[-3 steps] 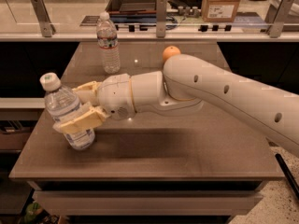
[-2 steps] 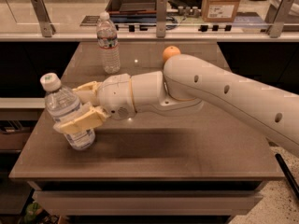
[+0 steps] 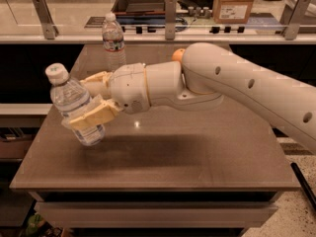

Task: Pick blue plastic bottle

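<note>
The blue plastic bottle (image 3: 73, 101) is clear, with a white cap bearing a small green mark. It is tilted with its cap to the upper left and hangs just above the left side of the brown table (image 3: 197, 157). My gripper (image 3: 81, 103) reaches in from the right and is shut around the bottle's middle. One tan finger (image 3: 91, 116) crosses the front of the bottle and hides most of its label. The other finger is behind the bottle.
A slimmer clear bottle (image 3: 113, 39) with a reddish label stands at the table's back left. An orange object (image 3: 177, 55) shows behind my arm. A counter with metal posts, a tray and a cardboard box (image 3: 234, 3) runs along the back.
The gripper has raised the bottle a little off the table. The arm has risen with it.
</note>
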Controlling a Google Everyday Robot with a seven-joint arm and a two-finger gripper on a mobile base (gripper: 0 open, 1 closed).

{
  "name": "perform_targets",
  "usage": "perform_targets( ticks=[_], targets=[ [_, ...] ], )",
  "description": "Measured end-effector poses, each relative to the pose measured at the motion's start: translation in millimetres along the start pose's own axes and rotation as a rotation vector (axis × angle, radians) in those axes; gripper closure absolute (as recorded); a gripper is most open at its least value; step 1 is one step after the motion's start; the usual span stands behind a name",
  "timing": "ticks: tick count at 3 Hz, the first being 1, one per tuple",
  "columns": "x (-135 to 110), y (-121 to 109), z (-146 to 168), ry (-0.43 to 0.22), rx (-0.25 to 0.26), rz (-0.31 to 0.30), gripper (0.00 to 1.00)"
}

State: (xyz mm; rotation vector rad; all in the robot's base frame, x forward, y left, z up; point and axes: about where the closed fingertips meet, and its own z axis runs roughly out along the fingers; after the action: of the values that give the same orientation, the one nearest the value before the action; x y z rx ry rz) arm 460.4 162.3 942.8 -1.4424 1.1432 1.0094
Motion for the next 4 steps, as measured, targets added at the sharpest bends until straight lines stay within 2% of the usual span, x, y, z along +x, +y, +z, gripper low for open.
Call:
perform_targets(
  ticks=[2, 3, 4],
  targets=[
    [-37, -33, -40, -0.001, 0.038, -0.116, 1.00],
    [-54, -41, -54, 0.004, 0.059, -0.159, 1.00],
    [-92, -38, -62, 0.051, 0.084, -0.223, 1.00]
  ],
)
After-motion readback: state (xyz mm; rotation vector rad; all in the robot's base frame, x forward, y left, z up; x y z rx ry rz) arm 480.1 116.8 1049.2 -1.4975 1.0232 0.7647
